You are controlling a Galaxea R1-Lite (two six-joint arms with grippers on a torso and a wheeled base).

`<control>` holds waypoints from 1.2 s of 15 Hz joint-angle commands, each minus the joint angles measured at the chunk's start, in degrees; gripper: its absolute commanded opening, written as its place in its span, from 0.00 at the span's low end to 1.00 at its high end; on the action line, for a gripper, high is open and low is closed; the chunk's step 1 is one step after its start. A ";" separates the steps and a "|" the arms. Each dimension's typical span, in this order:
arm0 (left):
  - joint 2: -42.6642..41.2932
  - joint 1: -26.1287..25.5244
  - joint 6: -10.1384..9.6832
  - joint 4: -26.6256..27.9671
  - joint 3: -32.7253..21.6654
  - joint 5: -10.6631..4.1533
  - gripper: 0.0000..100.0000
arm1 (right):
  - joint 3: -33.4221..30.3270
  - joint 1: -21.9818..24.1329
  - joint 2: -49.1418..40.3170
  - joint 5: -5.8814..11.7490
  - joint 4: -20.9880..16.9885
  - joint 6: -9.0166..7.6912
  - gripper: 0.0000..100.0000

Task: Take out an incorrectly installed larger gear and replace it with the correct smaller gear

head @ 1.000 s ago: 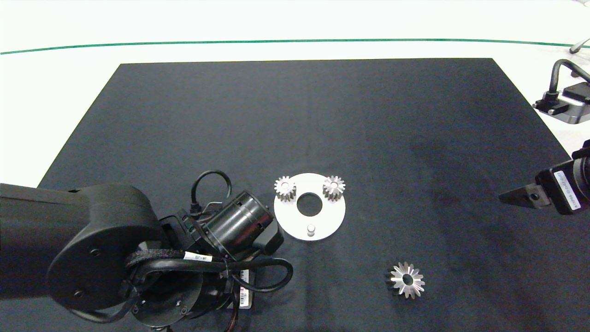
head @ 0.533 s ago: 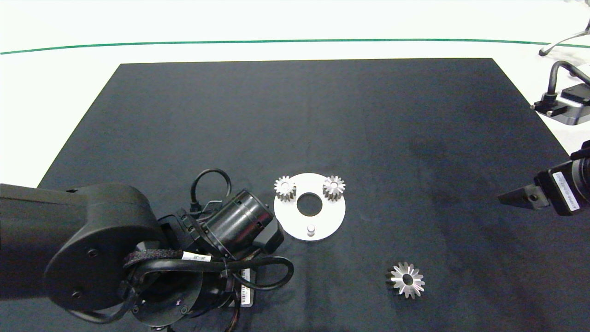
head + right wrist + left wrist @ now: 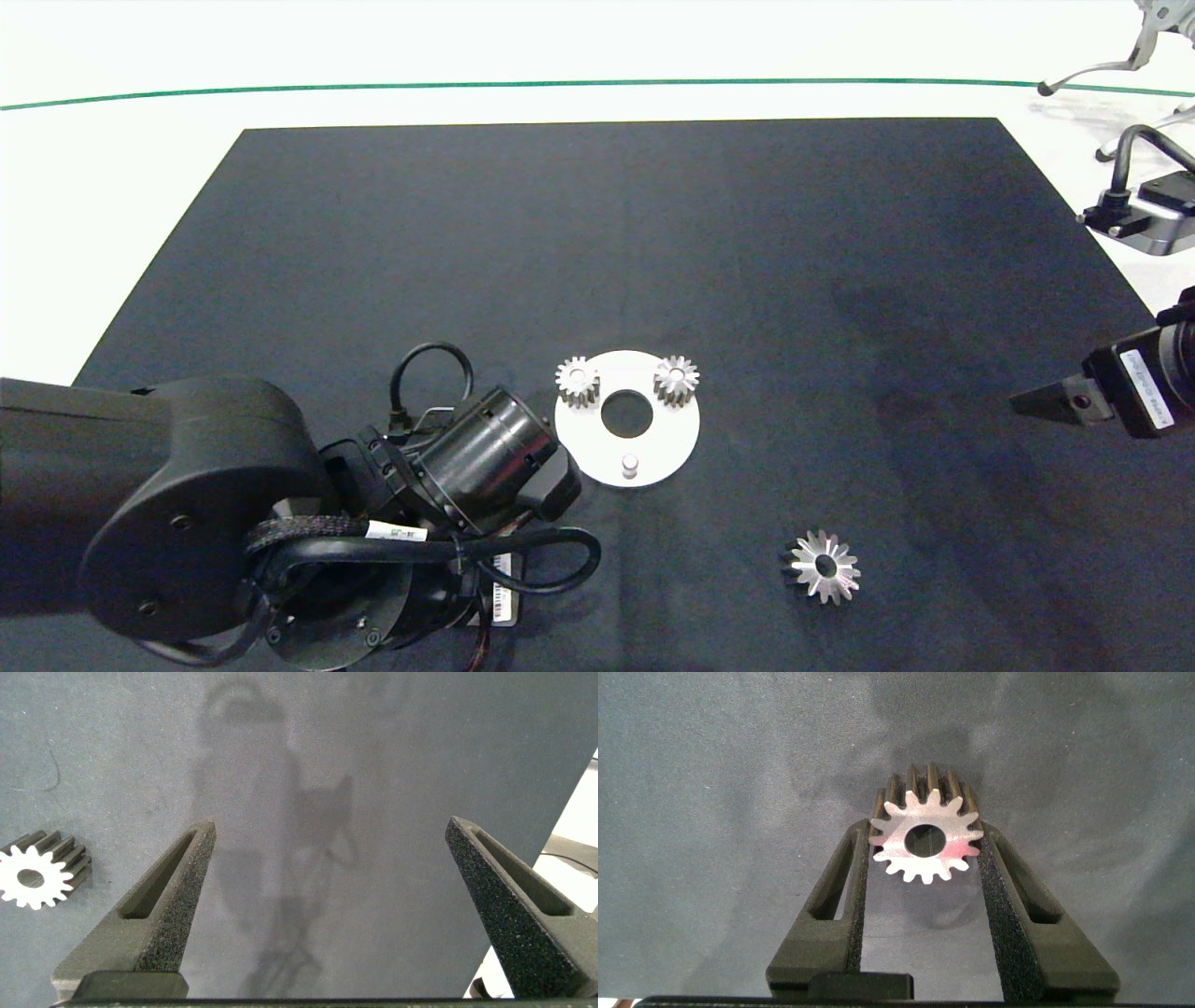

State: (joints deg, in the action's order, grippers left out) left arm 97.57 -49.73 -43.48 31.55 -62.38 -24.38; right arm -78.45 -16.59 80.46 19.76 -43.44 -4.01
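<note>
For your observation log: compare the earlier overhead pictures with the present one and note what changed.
The left arm shifted slightly, down toward the picture's lower edge, and a silver metal stand came further into view at the top right. The white disc, its two small gears, the larger gear on the mat and the right gripper stayed put.

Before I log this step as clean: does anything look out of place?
One post on the white disc is bare; the other two carry gears. The spiky gear lies loose on the mat. The left gripper holds a small gear.

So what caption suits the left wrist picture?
Left gripper clamping a small blunt-toothed silver metal gear above dark cloth.
</note>
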 commanded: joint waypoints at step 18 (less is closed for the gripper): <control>0.25 -1.25 -2.48 -4.30 0.42 -1.19 0.06 | 4.53 0.42 -4.26 0.37 2.13 -0.38 1.00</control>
State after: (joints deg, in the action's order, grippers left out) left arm 98.10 -50.99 -45.67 27.09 -62.07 -25.33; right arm -74.42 -16.12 76.73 19.96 -41.12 -4.32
